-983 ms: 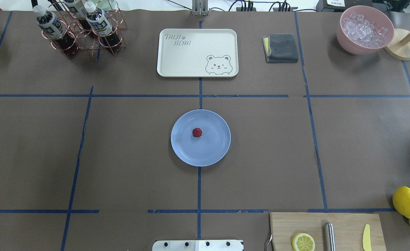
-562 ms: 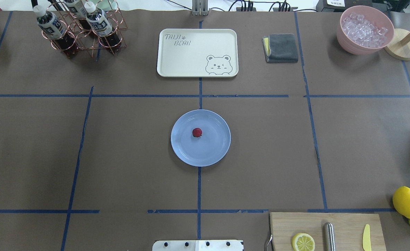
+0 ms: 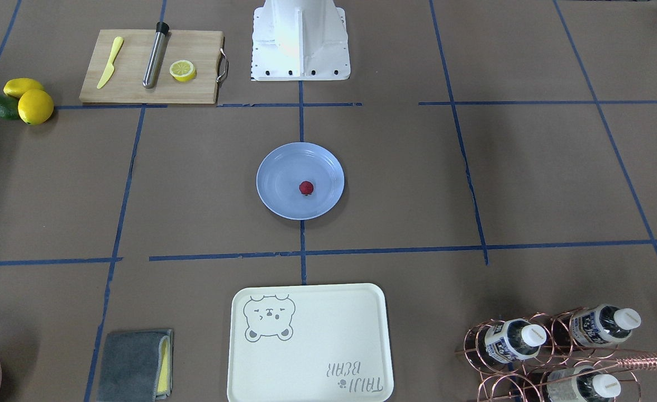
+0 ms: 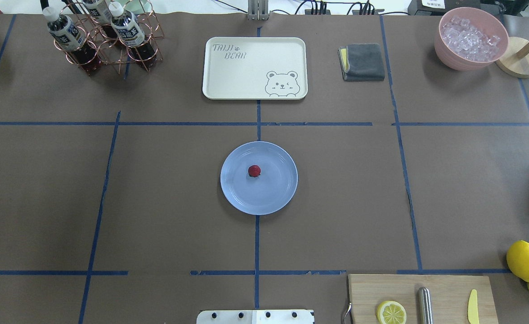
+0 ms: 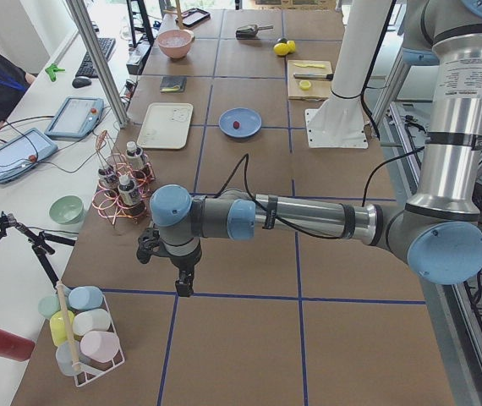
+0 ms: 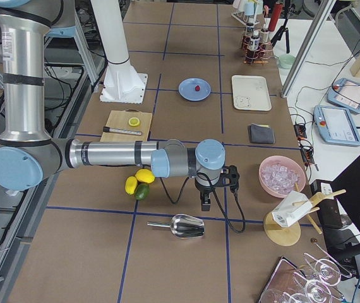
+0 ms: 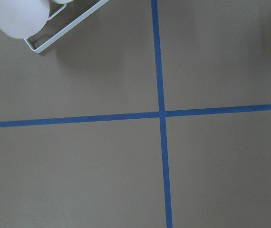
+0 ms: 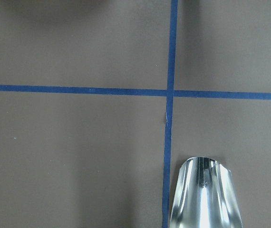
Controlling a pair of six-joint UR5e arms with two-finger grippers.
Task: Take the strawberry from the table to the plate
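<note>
Strawberry: the strawberry [image 4: 254,171] is seen lying on the plate [image 4: 259,204], just off its middle on the far side from the robot, with nothing gripping it.
Plate: it is set flat on the table [image 4: 156,202], over a blue tape line.
Left gripper: the left gripper [image 5: 185,290] is shown only in the left side view, pointed down over the table, well apart from the plate; whether its fingers are apart or together cannot be told.
Right gripper: the right gripper [image 6: 205,207] is shown only in the right side view, well apart from the plate, pointed down near a metal scoop [image 6: 180,225]; its finger state cannot be told.
Tray: the cream tray [image 4: 254,67] is placed beyond the plate.
Cutting board: the cutting board [image 4: 444,292] is found nearer the robot than the plate, to its right, with 2 lemons [image 4: 524,260] beside it.
</note>
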